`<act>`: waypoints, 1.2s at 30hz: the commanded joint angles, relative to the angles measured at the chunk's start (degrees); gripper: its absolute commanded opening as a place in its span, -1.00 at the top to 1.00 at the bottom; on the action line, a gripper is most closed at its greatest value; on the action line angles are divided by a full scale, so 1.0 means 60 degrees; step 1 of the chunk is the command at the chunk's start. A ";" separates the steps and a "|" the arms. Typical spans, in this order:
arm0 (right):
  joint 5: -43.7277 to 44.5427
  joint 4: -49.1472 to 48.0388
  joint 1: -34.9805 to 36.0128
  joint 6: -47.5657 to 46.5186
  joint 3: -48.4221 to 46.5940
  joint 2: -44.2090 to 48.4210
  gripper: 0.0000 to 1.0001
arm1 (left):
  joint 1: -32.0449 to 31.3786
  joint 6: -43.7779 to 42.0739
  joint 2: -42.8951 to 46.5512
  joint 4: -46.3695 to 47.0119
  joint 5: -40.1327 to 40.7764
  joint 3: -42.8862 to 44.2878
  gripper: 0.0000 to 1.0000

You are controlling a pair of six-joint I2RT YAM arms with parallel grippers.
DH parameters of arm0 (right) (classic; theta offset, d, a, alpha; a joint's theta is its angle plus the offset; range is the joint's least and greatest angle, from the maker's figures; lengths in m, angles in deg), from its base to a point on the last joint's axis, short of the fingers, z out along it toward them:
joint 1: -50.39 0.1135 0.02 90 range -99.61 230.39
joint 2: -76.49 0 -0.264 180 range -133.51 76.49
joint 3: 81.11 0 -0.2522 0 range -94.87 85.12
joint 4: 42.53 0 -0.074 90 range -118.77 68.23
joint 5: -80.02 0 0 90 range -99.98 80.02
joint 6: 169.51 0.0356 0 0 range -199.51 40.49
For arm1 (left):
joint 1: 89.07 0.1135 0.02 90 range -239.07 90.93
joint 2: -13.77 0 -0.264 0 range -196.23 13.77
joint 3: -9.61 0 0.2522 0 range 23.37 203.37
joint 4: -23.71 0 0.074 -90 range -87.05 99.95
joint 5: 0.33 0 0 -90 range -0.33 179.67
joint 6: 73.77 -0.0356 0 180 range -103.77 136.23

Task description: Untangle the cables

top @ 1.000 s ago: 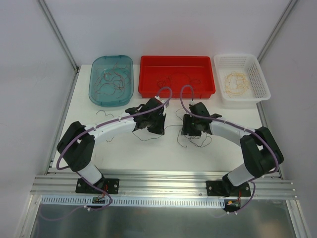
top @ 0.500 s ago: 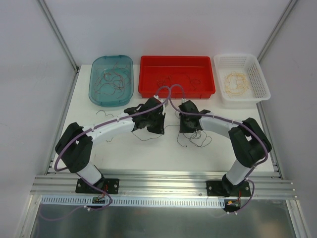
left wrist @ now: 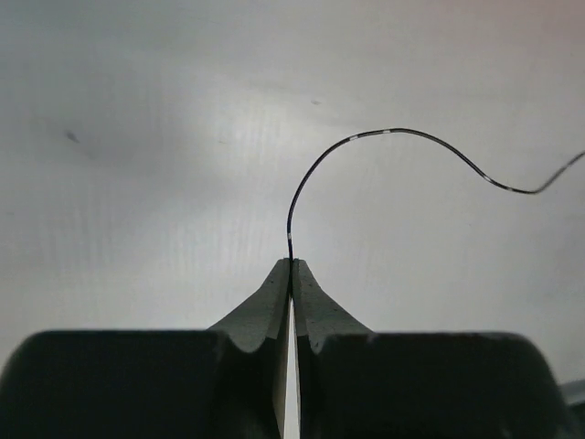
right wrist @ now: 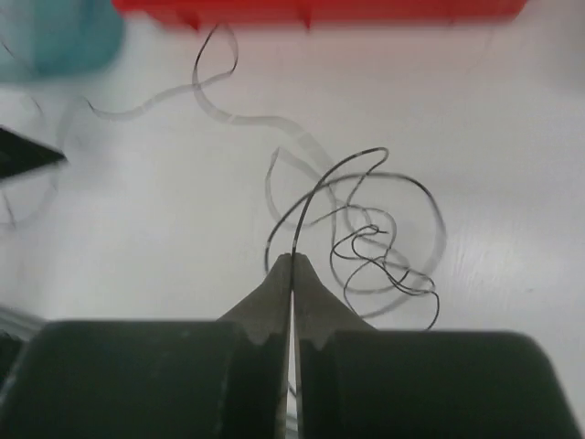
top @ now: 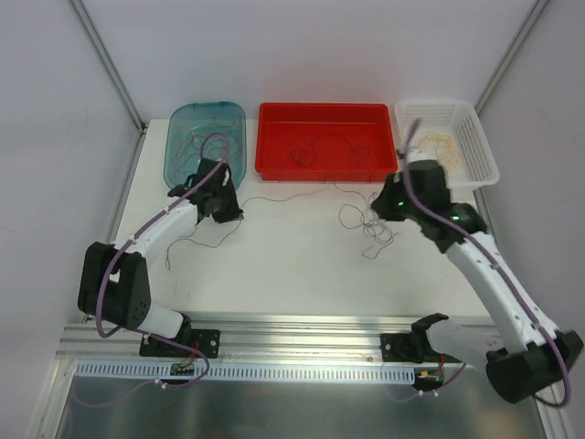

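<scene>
My left gripper (top: 234, 208) is shut partway along a thin dark cable (left wrist: 384, 133), just in front of the teal tray. That dark cable (top: 292, 196) runs right across the table towards a small loopy tangle (top: 369, 227) of dark cables. My right gripper (top: 378, 203) is shut on a dark cable of that tangle (right wrist: 384, 247) and holds it above the table. The loose tail of the same held cable (top: 194, 240) lies below the left gripper.
At the back stand a teal tray (top: 179, 178) with several curly cables, a red tray (top: 326, 169) with dark cables, and a white basket (top: 475, 137) with yellow cables. The frame rail runs along the near table edge.
Both arms have swung apart from the table's middle. The left went left to the teal tray and the right went right and up. The dark cable is drawn out between them.
</scene>
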 commanded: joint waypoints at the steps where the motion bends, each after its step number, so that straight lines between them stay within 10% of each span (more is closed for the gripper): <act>1: -0.1524 0.1388 -0.1588 -0.0805 -0.1992 0.1496 0.99 | 0.1036 0.0227 0.0346 -0.0402 -0.0122 -0.0505 1.00; 8: -0.2423 0.1830 -0.4491 -0.0952 -0.4809 0.2055 0.99 | 0.2473 0.0489 0.0609 -0.0431 -0.0108 -0.1531 1.00; 23: -0.5101 0.0381 -0.5079 0.0497 -0.6088 0.0211 0.99 | 0.3295 0.0565 0.1311 -0.0387 -0.0897 -0.2572 1.00; 36: -0.4971 -0.2432 -0.4011 0.0498 -0.5968 -0.2747 0.99 | -0.0438 0.0212 0.1621 -0.0373 -0.1616 -0.2061 1.00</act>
